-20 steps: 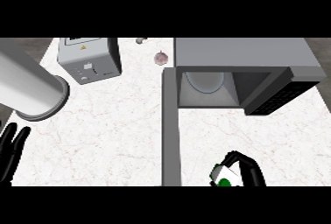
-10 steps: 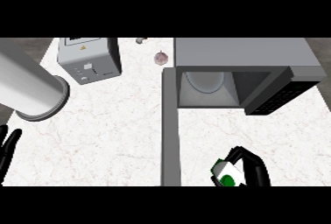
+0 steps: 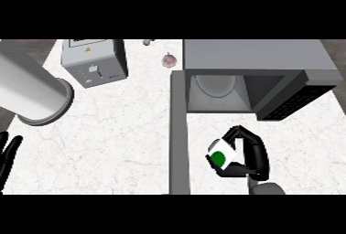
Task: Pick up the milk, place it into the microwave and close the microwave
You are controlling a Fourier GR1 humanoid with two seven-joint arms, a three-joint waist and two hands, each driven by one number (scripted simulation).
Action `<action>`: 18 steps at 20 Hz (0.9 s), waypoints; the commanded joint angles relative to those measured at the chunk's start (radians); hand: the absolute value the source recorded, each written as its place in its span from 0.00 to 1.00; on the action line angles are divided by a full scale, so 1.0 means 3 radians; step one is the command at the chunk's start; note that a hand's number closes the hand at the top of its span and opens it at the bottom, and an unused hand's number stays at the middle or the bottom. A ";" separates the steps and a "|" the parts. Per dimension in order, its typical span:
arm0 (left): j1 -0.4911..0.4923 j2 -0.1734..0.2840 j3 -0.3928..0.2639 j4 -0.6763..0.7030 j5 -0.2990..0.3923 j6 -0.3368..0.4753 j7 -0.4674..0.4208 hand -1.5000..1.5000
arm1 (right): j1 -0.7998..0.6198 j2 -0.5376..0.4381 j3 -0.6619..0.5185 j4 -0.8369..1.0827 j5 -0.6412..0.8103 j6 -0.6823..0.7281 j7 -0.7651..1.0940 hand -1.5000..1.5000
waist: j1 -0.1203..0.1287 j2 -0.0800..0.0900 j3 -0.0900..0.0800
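Observation:
The milk (image 3: 220, 155) is a small white carton with a green round spot on top, held in front of the microwave. My right hand (image 3: 249, 155) is curled round it from the right side, hiding only part of its body. The microwave (image 3: 256, 59) stands at the back right, grey, with its cavity (image 3: 216, 89) showing a round white plate inside. Its door (image 3: 178, 132) swings out to the left, seen edge-on as a long grey bar. My left hand (image 3: 8, 153) rests at the left edge, fingers straight, holding nothing.
A grey toaster-like box (image 3: 93, 61) stands at the back left. A big white cylinder (image 3: 30, 91) lies across the far left. A garlic bulb (image 3: 169, 60) and a small bit (image 3: 147, 42) lie near the back edge. The counter (image 3: 115, 141) is white marble.
My right hand has lifted the milk up and forward towards the microwave's opening. My left hand has shifted slightly out past the left edge.

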 commanded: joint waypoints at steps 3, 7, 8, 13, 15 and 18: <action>-0.0208 0.0173 0.0319 0.0091 0.0247 -0.0001 0.0151 0.00 | -0.0574 0.0009 0.0128 0.0174 0.0208 -0.0612 0.0557 1.00 | 0.0008 0.0002 0.0000; -0.0073 0.0010 0.0081 0.0221 -0.0024 -0.0094 -0.0099 0.00 | -0.1375 -0.0041 -0.0305 0.0907 0.0358 -0.0785 0.0827 1.00 | 0.0056 0.0018 0.0001; -0.0009 0.0056 0.0143 0.0087 0.0084 -0.0127 -0.0019 0.00 | -0.1426 -0.0044 -0.0296 0.0877 0.0403 -0.0846 0.0900 1.00 | 0.0044 0.0009 0.0001; -0.0131 0.0021 0.0065 0.0045 0.0045 -0.0051 0.0135 0.00 | -0.2012 -0.0143 -0.0502 0.1694 0.0499 -0.0975 0.0876 1.00 | 0.0056 0.0020 0.0003; -0.0091 0.0136 0.0274 -0.0015 0.0264 -0.0122 0.0130 0.00 | -0.2360 -0.0328 -0.0640 0.1955 0.0462 -0.0906 0.0989 1.00 | 0.0099 0.0028 0.0004; -0.0318 0.0145 0.0175 0.0233 0.0145 -0.0113 0.0122 0.00 | -0.2616 -0.0444 -0.0781 0.2491 0.0494 -0.1009 0.0799 1.00 | 0.0129 0.0061 0.0006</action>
